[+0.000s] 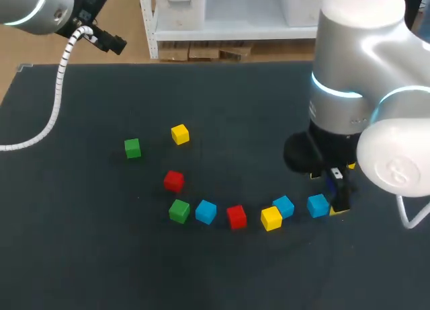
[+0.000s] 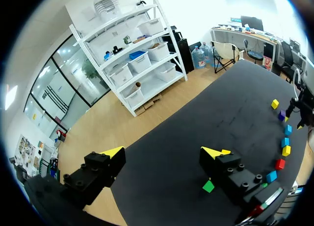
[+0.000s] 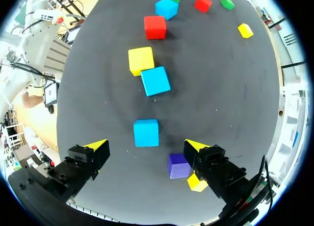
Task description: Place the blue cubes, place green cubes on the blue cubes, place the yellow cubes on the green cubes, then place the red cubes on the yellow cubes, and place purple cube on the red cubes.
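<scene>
1. In the head view, the right arm point(image 1: 363, 88) is covering most of the right gripper point(image 1: 342, 187). Only tiny yellow bits are peeking out.
2. The purple cube point(image 3: 176, 164) is hiding partly behind one finger point(image 3: 211, 160) in the right wrist view. In the head view, the arm is hiding almost all of it.
3. A yellow cube point(image 3: 195, 183) is sitting under that same finger, showing all but its upper part.
4. The head view's corner is cutting off the left arm point(image 1: 33, 7).
5. In the left wrist view, the far row of cubes point(image 2: 286, 150) is looking too tiny to tell sides or edges.
</scene>
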`<state>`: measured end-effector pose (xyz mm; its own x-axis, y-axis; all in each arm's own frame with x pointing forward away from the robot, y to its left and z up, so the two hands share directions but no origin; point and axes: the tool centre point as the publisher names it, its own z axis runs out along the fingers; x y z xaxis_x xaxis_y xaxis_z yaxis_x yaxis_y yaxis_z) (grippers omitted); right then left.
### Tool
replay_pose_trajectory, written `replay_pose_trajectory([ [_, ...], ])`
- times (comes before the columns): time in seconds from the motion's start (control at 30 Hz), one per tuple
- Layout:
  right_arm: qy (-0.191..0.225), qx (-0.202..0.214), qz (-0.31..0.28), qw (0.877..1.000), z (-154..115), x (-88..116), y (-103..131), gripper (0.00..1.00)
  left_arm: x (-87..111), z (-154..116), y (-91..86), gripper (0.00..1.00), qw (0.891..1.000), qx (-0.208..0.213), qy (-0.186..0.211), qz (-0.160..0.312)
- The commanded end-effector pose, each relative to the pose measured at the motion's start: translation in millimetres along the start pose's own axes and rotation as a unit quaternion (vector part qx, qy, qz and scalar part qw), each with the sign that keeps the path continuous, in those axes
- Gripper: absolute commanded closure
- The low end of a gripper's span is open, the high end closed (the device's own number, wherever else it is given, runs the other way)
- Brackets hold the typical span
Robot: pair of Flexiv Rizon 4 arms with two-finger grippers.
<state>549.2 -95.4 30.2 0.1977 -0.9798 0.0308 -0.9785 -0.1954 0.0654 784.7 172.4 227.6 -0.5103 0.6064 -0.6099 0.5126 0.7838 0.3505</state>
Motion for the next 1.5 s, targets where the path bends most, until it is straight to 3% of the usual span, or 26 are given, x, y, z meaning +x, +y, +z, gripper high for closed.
replay_pose_trajectory([
  [0.03,-0.007,0.002,0.004,1.000,3,0,2,0.02,0.7,0,1.0,0.00,1.000,0.002,-0.001,0.001],
  [0.17,-0.012,-0.004,-0.006,1.000,8,-6,6,0.13,0.7,0,1.0,0.00,1.000,0.002,-0.001,0.001],
  [0.5,-0.012,-0.017,-0.019,1.000,18,-13,16,0.13,0.7,0,1.0,0.00,1.000,0.002,-0.001,0.001],
  [0.57,-0.011,-0.017,-0.019,1.000,21,-12,16,0.16,0.7,0,1.0,0.00,1.000,0.002,-0.001,0.001],
  [0.63,-0.009,-0.020,-0.018,1.000,23,-11,17,0.29,0.7,0,1.0,0.00,1.000,0.002,-0.001,0.001],
  [0.67,-0.009,-0.020,-0.017,1.000,24,-11,17,0.51,0.7,0,1.0,0.00,1.000,0.002,-0.001,0.001],
  [0.8,-0.004,-0.024,-0.014,1.000,28,-8,17,0.60,0.7,0,1.0,0.00,1.000,0.002,-0.001,0.001],
  [0.97,-0.005,-0.021,-0.008,1.000,29,-7,14,0.80,0.7,0,1.0,0.00,1.000,0.002,-0.001,0.001],
  [1.2,0.000,0.002,0.001,1.000,20,-6,0,1.00,0.7,0,1.0,0.00,1.000,0.002,-0.001,0.001],
  [1.5,0.000,0.050,0.017,0.999,-7,-7,-37,1.00,0.7,0,1.0,0.00,1.000,0.002,-0.001,0.001],
])
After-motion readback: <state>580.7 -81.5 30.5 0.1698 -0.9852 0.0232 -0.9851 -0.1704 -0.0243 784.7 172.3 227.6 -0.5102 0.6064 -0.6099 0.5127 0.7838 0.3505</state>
